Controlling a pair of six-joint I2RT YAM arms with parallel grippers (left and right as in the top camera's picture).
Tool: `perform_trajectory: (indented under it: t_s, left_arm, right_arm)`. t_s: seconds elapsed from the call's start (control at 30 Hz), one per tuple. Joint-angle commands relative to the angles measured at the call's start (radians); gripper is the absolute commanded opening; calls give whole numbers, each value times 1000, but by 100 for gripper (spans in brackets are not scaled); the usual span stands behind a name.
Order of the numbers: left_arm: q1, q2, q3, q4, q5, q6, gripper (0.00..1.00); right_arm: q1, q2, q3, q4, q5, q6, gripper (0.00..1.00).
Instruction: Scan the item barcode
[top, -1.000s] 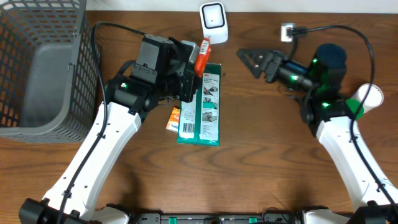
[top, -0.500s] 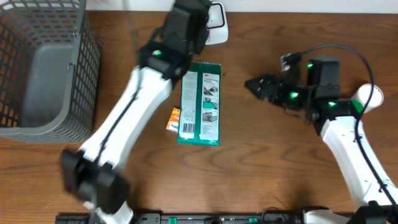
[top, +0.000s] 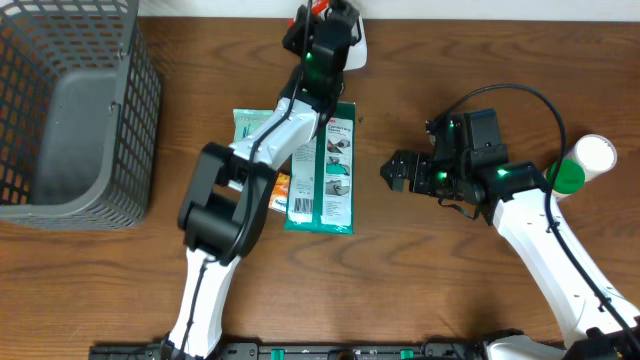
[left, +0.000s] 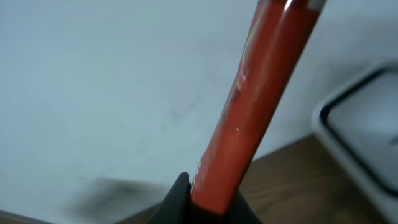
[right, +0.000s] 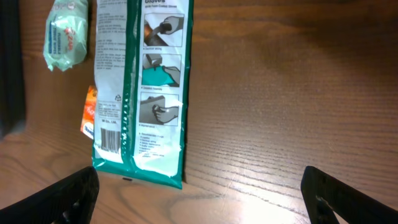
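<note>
On the near right part of the table (top: 450, 80), the right gripper (top: 392, 174) hangs low over the wood with its jaws spread wide and nothing between them; in its wrist view the two fingertips (right: 74, 194) stand at the bottom corners with bare wood between them. It points toward the green pack (top: 325, 170), which lies flat in the middle of the table, its long side running from near to far. An orange packet (top: 279, 192) is partly under the near left edge of this pack. A little farther, on the left of the pack and just beside it, lies a pale packet (top: 248, 125). At the left side, well apart from these things, stands the grey basket (top: 70, 100). At the far edge of the table the left arm reaches out, and the left gripper (top: 318, 25) is closed narrow on the red tube (left: 249, 106), holding it by its lower end. In the left wrist view the tube rises tilted to the right in front of a white wall (left: 93, 74). The white scanner (top: 358, 50) is just beside the tube, on its right; whether they touch, I cannot tell.
</note>
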Motion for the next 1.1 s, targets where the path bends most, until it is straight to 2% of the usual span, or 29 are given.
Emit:
perform_trajectory:
  t_s: [0.0,0.23,0.77,1.07]
  left_arm:
    - [30,90,5,75,-37,153,7]
    - [45,207,5,142,31,306,8]
    - [53,235,24,232,147,319,7]
    - [51,232,58,233,99,314,8]
  right_arm:
    - [7,-10,7,-2,25,-17,99]
    - [7,-10,7,-2,25,-17,99]
    - [7,-10,7,-1,25,-17,99]
    - [7,-10,7,-2,25,-17,99]
